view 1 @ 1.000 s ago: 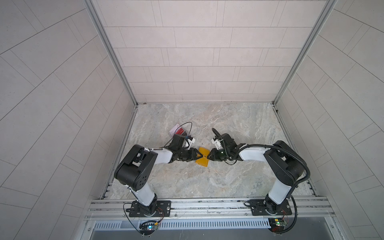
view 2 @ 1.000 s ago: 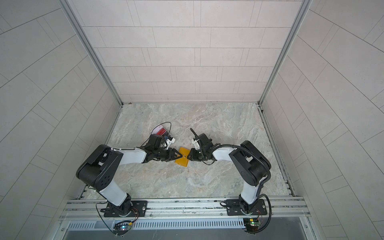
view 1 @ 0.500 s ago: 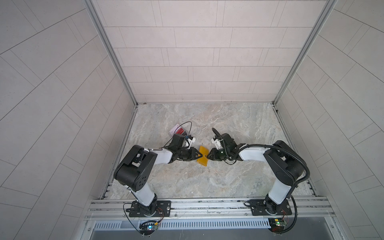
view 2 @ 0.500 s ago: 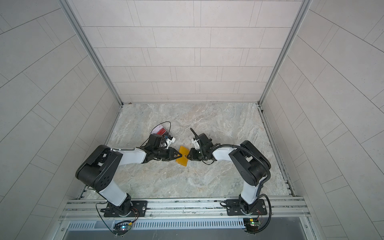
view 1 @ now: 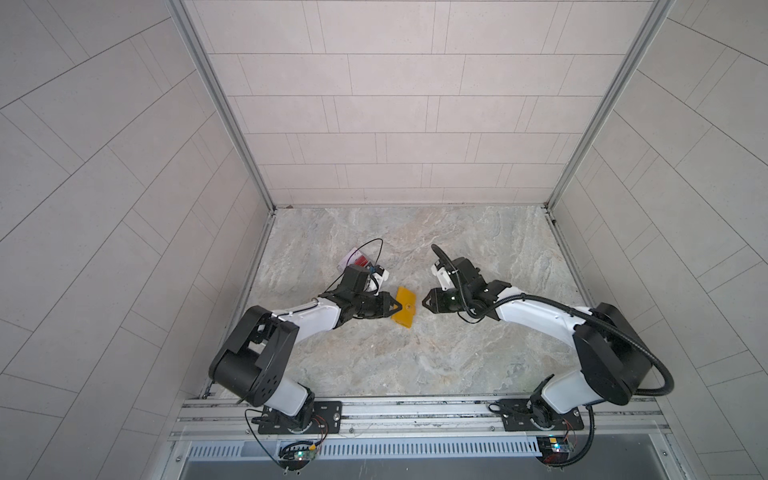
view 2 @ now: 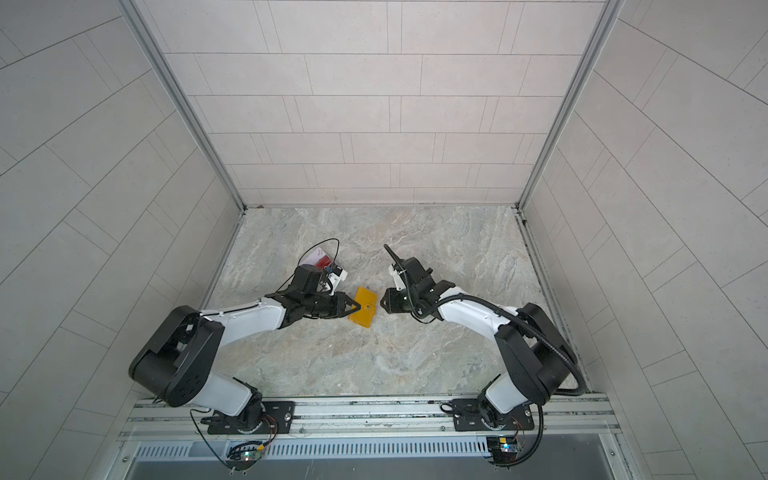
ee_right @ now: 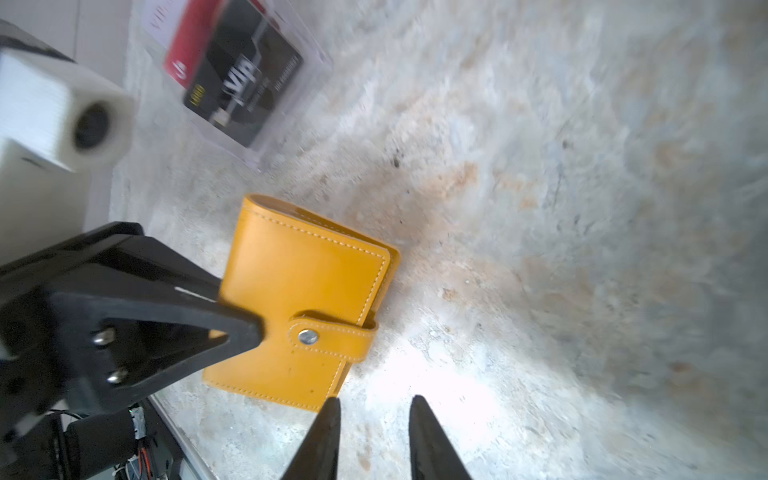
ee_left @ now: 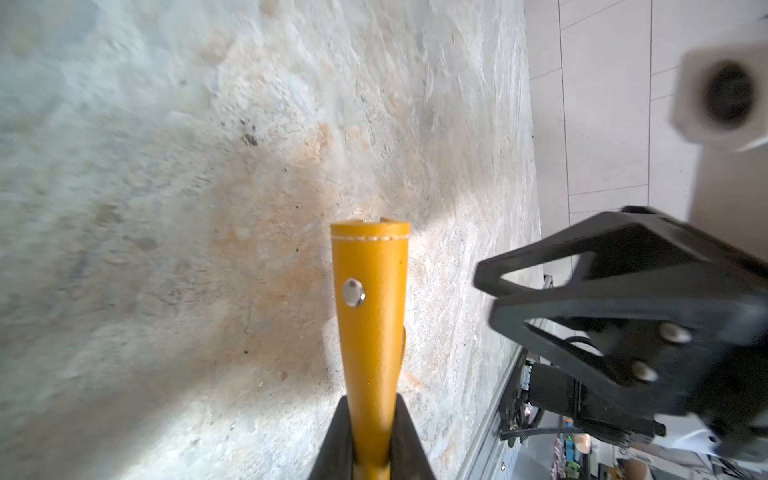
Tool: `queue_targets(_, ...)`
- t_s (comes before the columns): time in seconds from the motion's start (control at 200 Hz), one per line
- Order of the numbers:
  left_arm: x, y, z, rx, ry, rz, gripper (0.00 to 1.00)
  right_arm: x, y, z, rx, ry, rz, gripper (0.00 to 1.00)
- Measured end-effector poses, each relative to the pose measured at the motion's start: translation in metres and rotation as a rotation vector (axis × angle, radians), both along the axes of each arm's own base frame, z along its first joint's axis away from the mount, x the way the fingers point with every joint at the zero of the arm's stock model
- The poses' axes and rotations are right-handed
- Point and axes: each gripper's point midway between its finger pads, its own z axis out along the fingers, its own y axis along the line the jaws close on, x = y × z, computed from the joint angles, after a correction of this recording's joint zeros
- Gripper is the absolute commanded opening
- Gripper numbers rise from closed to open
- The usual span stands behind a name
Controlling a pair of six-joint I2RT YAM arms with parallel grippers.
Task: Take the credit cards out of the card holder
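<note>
Left pincer (view 1: 397, 307) is closed tight on the mustard-yellow card holder (view 1: 406, 306). It's biting the edge away from where the snap tab (ee_right: 332, 336) wraps round, and the left wrist view shows the cover squeezed between both jaws. Back behind that arm's wrist sits a clear plastic box (view 1: 353, 259) with a black VIP card (ee_right: 245, 83) and a red card (ee_right: 183, 50) showing through it, well apart from the holder.

Holder itself is folded shut and held above the marble-look surface (view 1: 415, 353) between the two arms. The tab is fastened on its metal stud (ee_right: 308, 336), so any credit cards inside are hidden. Can't tell if it's held flat or tipped up a bit.

Over on the right, the right pincer (view 1: 424, 300) is empty, jaws a little apart, tips just beside the tab edge but not touching.

What I'd worry about: the left one only has a bite on one edge. So when the right one tugs the tab, a stiff snap could swivel the holder or yank it clean out. With that narrow gap, the right tips could also miss the tab, or grab tab plus cover, which won't open anything. And the two pincers are near enough to bump each other.
</note>
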Motion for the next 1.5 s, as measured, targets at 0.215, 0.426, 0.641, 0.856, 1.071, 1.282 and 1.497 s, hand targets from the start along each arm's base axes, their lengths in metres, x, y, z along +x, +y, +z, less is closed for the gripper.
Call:
queue_targets(0.215, 0.007, -0.001, 0.028, 0.111, -0.138, 0.017, 0.0, 0.003, 0.004, 0.038, 0.018, -0.071, 0.041, 0.42)
queue_targets(0.426, 0.003, -0.01, 0.045, 0.167, -0.226, -0.011, 0.0, -0.001, 0.017, 0.052, 0.044, -0.085, 0.089, 0.47)
queue_targets(0.641, 0.006, -0.002, 0.049, 0.201, -0.251, 0.021, 0.0, -0.002, 0.036, 0.048, 0.061, -0.082, 0.123, 0.48)
queue_targets(0.856, 0.006, 0.0, 0.064, 0.185, -0.292, 0.037, 0.0, -0.007, 0.052, 0.034, 0.054, -0.057, 0.151, 0.47)
queue_targets(1.071, 0.006, 0.001, 0.068, 0.178, -0.302, 0.039, 0.0, 0.0, 0.058, 0.038, 0.078, -0.083, 0.129, 0.44)
queue_targets(1.282, 0.004, 0.001, 0.067, 0.18, -0.292, 0.033, 0.0, 0.009, 0.057, 0.042, 0.076, -0.12, 0.095, 0.42)
queue_targets(1.497, 0.001, 0.002, 0.072, 0.168, -0.302, 0.032, 0.0, 0.011, 0.058, 0.043, 0.083, -0.119, 0.08, 0.4)
